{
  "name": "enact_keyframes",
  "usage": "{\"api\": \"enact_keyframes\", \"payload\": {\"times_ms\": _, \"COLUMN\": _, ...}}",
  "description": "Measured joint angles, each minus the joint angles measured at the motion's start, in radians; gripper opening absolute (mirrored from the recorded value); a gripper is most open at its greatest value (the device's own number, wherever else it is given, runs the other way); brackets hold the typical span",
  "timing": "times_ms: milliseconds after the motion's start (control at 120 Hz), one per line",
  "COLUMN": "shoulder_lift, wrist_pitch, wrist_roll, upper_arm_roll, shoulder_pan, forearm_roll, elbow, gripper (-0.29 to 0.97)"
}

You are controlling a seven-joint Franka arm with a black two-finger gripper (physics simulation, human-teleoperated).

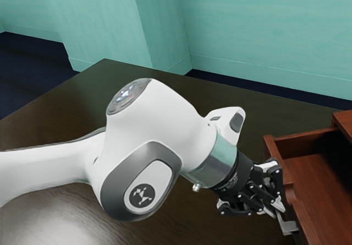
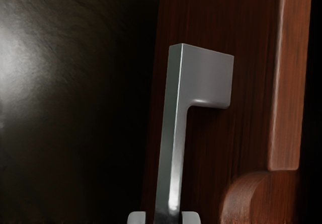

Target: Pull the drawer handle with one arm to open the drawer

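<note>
Drawer handle (image 2: 173,133): brushed grey metal, a flat bar bent square at its corner, standing off the front of a reddish, wood-grained drawer (image 1: 322,195) at the exterior view's right. Black gripper (image 1: 280,213) pinches the bar, with pale fingertips (image 2: 137,217) against both its sides. The drawer's dark hollow shows behind its front edge. A dark glossy table (image 1: 82,107) stretches wide behind the arm.

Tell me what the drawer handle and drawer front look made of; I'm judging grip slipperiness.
The handle looks like satin metal: grey, smooth, with a soft bright highlight. The drawer front looks like reddish-brown wood with faint grain and a slight sheen, though in a render that is appearance only.
</note>
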Motion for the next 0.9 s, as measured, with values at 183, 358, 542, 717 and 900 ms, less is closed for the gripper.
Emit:
{"api": "enact_keyframes", "payload": {"times_ms": 183, "shoulder_lift": -0.031, "wrist_pitch": -0.013, "wrist_roll": 0.0, "upper_arm_roll": 0.0, "shoulder_pan": 0.0, "forearm_roll": 0.001, "elbow": -0.025, "gripper": -0.07}}
{"api": "enact_keyframes", "payload": {"times_ms": 358, "shoulder_lift": -0.067, "wrist_pitch": -0.02, "wrist_roll": 0.001, "upper_arm_roll": 0.0, "shoulder_pan": -0.001, "forearm_roll": 0.0, "elbow": -0.054, "gripper": -0.07}}
{"api": "enact_keyframes", "payload": {"times_ms": 542, "shoulder_lift": -0.1, "wrist_pitch": -0.029, "wrist_roll": 0.003, "upper_arm_roll": 0.001, "shoulder_pan": -0.002, "forearm_roll": -0.002, "elbow": -0.072, "gripper": -0.06}}
{"api": "enact_keyframes", "payload": {"times_ms": 717, "shoulder_lift": -0.24, "wrist_pitch": -0.132, "wrist_roll": 0.008, "upper_arm_roll": 0.044, "shoulder_pan": 0.017, "forearm_roll": 0.009, "elbow": -0.031, "gripper": 0.2}}
{"api": "enact_keyframes", "payload": {"times_ms": 900, "shoulder_lift": -0.257, "wrist_pitch": -0.556, "wrist_roll": 0.037, "upper_arm_roll": 0.167, "shoulder_pan": 0.086, "forearm_roll": 0.221, "elbow": 0.269, "gripper": 0.48}}
